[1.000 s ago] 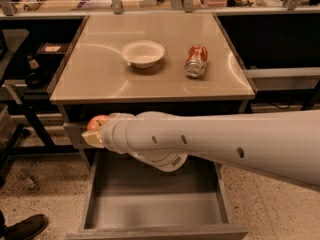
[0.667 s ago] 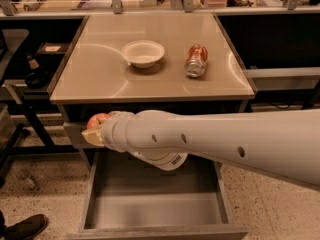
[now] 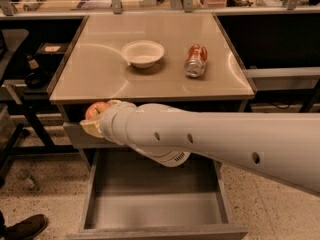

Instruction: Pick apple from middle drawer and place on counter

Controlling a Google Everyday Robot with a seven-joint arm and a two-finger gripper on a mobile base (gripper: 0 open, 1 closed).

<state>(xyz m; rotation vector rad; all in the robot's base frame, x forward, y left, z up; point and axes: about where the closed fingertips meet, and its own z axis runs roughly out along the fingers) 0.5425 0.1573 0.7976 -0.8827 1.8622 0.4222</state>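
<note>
My gripper is at the end of the long white arm that reaches in from the right, in front of the cabinet's left front corner. It is shut on the red-orange apple, held just below the counter's front edge and above the open drawer. The middle drawer is pulled out below the arm, its flat grey floor bare. The beige counter lies behind and above the apple.
A white bowl stands at the middle of the counter. A red-and-silver soda can lies to its right. Dark shelving flanks the cabinet on both sides. A shoe shows at the lower left on the floor.
The arm with the apple has moved up; the apple sits higher against the cabinet front.
</note>
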